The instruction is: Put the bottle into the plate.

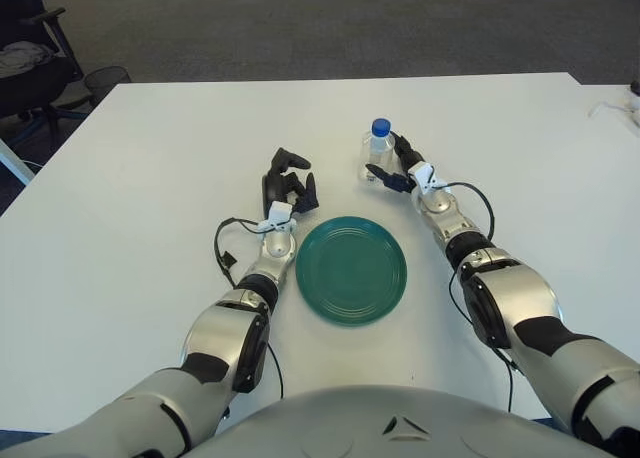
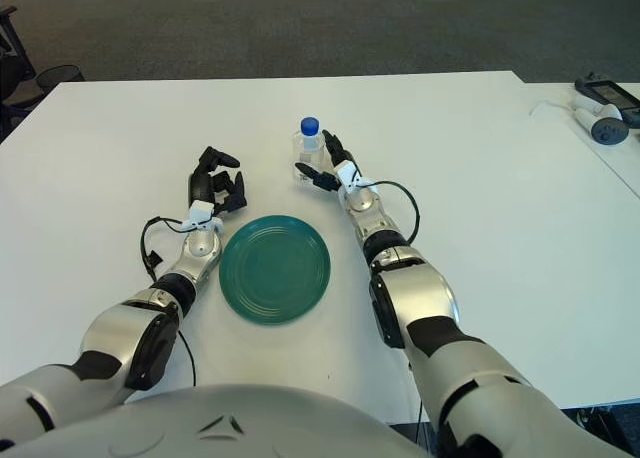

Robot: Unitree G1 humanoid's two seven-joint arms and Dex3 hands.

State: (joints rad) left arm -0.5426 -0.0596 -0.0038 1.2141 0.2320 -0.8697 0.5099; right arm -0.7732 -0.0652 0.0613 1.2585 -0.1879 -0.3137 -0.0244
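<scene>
The right hand, fingers spread and gripping nothing, brackets the upright bottle just beyond the empty plate; grasp, lift and placing all remain.

A clear plastic bottle with a blue cap stands on a plain white table near a round dark-green plate with faint concentric rings; silver-grey arms end in black-fingered hands.
</scene>
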